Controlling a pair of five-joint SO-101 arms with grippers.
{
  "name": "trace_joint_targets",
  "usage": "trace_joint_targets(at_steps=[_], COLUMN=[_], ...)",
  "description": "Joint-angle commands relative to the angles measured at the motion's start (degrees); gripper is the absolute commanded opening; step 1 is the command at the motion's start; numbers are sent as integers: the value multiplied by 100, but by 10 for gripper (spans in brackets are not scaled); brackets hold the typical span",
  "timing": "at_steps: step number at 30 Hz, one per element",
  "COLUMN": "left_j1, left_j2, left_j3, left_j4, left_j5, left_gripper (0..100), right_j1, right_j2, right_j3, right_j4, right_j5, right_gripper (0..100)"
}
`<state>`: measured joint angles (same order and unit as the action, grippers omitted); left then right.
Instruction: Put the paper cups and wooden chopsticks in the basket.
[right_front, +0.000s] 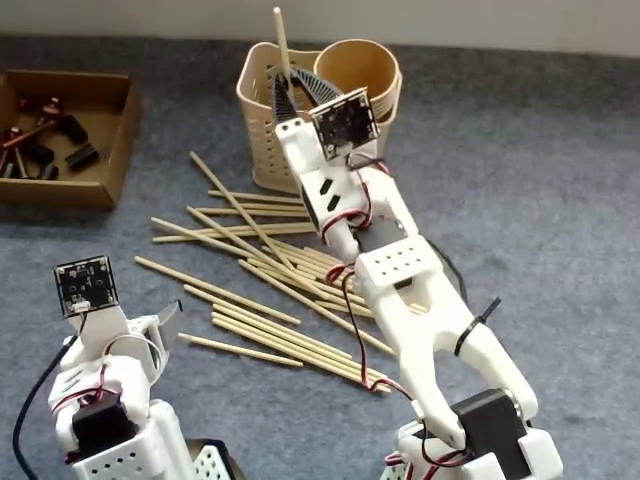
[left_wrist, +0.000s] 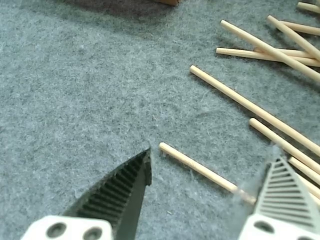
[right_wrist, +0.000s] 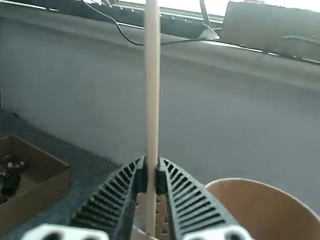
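Observation:
My right gripper (right_front: 291, 88) is over the cream slatted basket (right_front: 262, 130), shut on one wooden chopstick (right_front: 282, 42) held upright; in the right wrist view that chopstick (right_wrist: 151, 90) rises between the black fingers (right_wrist: 120, 192). A brown paper cup (right_front: 358, 68) stands in the basket beside it, its rim (right_wrist: 265, 195) close to the gripper. Several chopsticks (right_front: 270, 300) lie scattered on the grey carpet. My left gripper (left_wrist: 210, 175) hangs open low over the carpet near the front left, above one loose chopstick (left_wrist: 200, 168).
A cardboard box (right_front: 110, 150) holding small dark and red parts sits at the far left. The right arm (right_front: 420, 300) stretches across the chopstick pile. Bare carpet lies between the box and the left arm.

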<state>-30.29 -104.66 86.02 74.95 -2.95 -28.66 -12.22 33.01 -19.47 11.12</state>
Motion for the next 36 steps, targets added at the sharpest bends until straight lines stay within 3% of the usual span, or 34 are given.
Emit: trace_joint_targets(at_steps=[1,5,10,18,36], left_j1=[-31,-31,-31,-31,-40], left_j2=[-48,-48,-48,-48,-48], left_j3=[-13,-13,-13,-13,-13], left_j4=[-18,-18,-18,-26,-26], left_j5=[-35,-35,-35,-35,-35], left_gripper=[332,332,332,332,332], right_j1=[13,22,22,4,-207], right_j2=[-48,-48,-57,-778,-2905], right_j3=[13,22,13,13,22], right_j4=[-75,-75,145,892,4470], right_j5=[-53,-53,-53,-53,-62], right_gripper=[7,15,140,142,141])
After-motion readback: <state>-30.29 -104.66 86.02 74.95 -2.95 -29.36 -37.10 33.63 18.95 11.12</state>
